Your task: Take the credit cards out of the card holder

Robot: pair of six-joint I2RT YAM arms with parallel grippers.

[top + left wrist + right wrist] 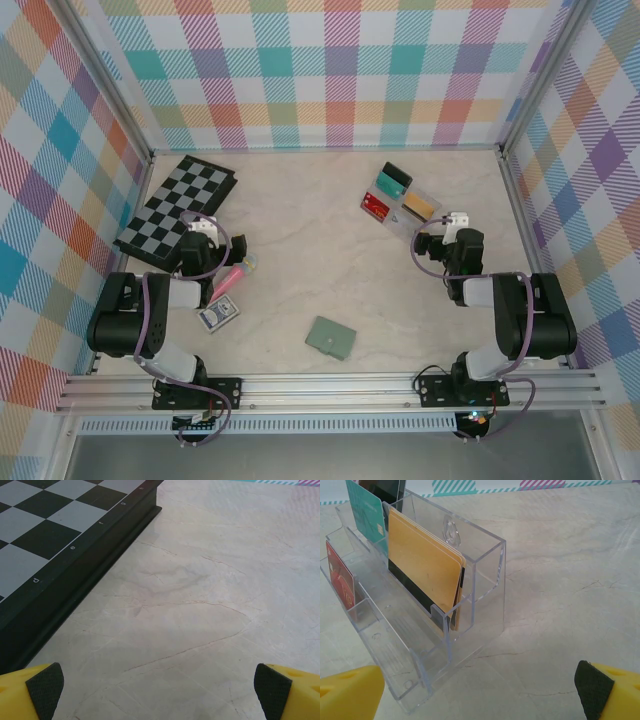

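L hand [160,686] is wide open, pads spread to the frame corners, low over bare desk [200,605] just beside the chessboard's [50,535] dark edge; R hand [480,690] is also wide open, nothing between its fingers, in front of the clear tray [487,590]; I see credit cards [422,567] standing in that tray: gold at front, teal behind, red to the left; a green object lies flat on the desk near the front, between the arm bases, well apart from both hands; blue card pack [218,315] sits by the L arm.
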